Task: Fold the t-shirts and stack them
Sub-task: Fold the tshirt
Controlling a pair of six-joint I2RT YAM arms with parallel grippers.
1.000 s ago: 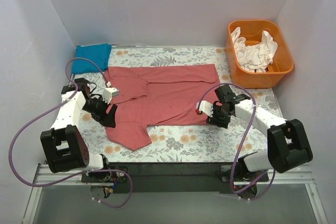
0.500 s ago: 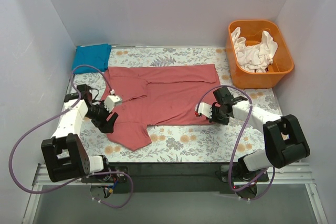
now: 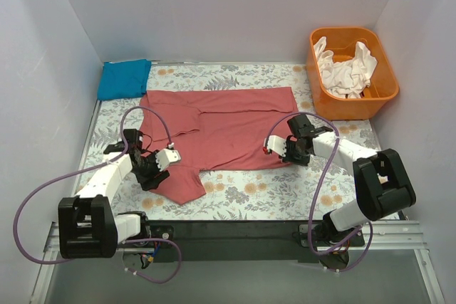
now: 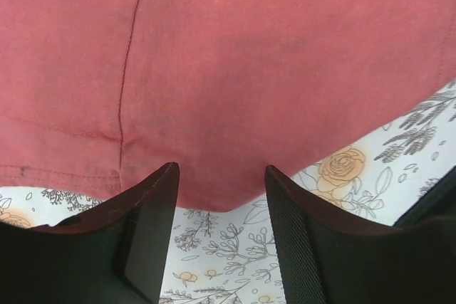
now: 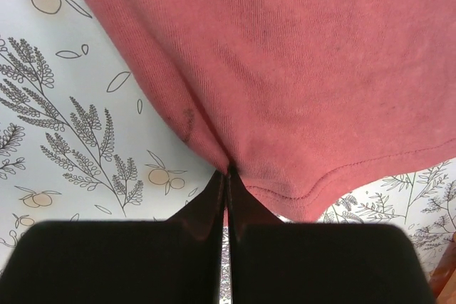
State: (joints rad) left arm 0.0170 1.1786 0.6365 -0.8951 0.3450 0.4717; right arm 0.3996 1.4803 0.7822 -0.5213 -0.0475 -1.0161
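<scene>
The rose-red t-shirt (image 3: 228,129) lies spread out flat on the flowered table, its sleeve reaching toward the near left. The blue t-shirt (image 3: 123,78) sits folded at the back left corner. My left gripper (image 3: 155,174) is at the red shirt's near left sleeve. In the left wrist view it (image 4: 221,176) stands open, the red t-shirt's (image 4: 249,69) rounded edge lying between the fingertips. My right gripper (image 3: 291,153) is at the shirt's near right corner. In the right wrist view it (image 5: 228,170) is shut on a pinched fold of the red t-shirt (image 5: 299,55) beside the hem.
An orange tub (image 3: 385,94) holding white cloths (image 3: 347,70) stands at the back right. White walls close in the table on three sides. Purple cables loop from both arms. A strip of flowered tabletop (image 3: 285,194) lies between the shirt and the near edge.
The left gripper has moved toward the near edge, its jaws narrowing a little. The right gripper has closed on the red shirt's near right corner.
</scene>
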